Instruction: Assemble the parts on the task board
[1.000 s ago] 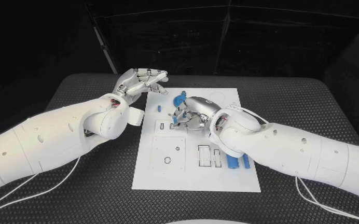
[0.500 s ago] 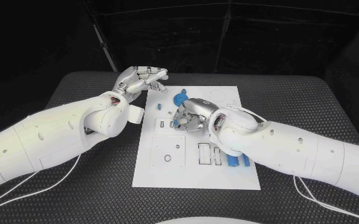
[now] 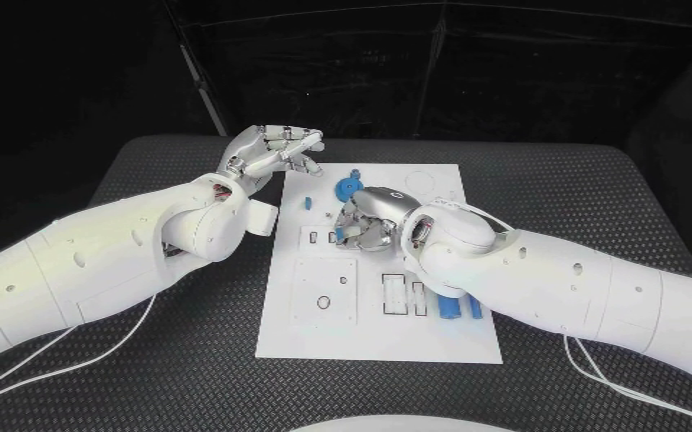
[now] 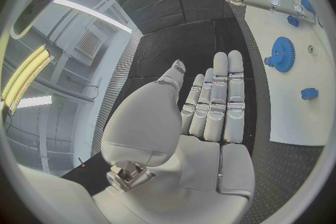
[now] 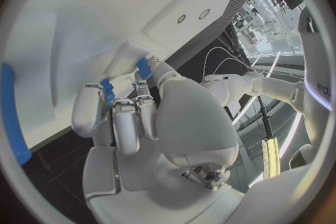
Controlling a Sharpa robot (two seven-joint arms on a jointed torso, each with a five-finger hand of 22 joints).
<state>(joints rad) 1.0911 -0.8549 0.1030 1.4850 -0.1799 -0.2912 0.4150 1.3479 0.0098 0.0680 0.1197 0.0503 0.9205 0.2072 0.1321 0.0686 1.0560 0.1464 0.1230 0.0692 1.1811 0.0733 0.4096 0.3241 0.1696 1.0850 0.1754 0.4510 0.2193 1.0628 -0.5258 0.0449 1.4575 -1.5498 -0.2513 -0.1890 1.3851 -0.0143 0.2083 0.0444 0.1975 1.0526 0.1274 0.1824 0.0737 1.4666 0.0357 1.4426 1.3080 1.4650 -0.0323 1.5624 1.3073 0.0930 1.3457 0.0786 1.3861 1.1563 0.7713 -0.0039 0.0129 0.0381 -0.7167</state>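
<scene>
The white task board lies in the middle of the table. My right hand hovers low over the board's upper middle, with its fingers curled around a small blue part. My left hand is raised beyond the board's far left corner, with its fingers stretched out and nothing in it. A blue gear stands on the board just beyond the right hand, also seen as the gear in the left wrist view. A small blue piece lies left of it.
Two blue bars lie by the board's right edge, near the rectangular slots. A large recess sits in the board's left half. The black table mat surrounds the board.
The right hand has stayed almost still over the board with the part. The left hand has stayed put.
</scene>
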